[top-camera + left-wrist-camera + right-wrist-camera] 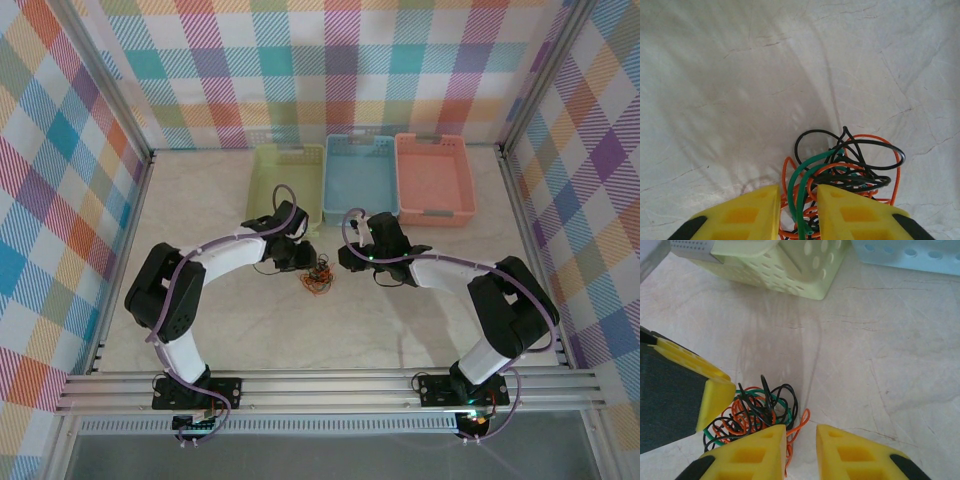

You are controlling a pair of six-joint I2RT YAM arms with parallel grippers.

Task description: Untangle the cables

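Note:
The cables [318, 280] lie in one tangled heap of orange, green and black strands at the table's middle. My left gripper [298, 260] is just left of the heap and my right gripper [346, 262] just right of it. In the left wrist view the gripper [798, 200] has a narrow gap between its yellow fingers; two green strands of the cables [850, 165] run loosely through it. In the right wrist view the gripper [801, 437] stands narrowly apart beside the cables [755, 410], an orange strand along its left finger's inner edge. The left gripper's yellow fingers stand on either side of these green strands.
Three baskets stand in a row behind the heap: a pale green basket [288, 180], a blue basket [360, 175] and a pink basket [435, 178]. The green basket [790, 265] and blue basket [910, 255] are close ahead of the right gripper. Metal rails frame the table.

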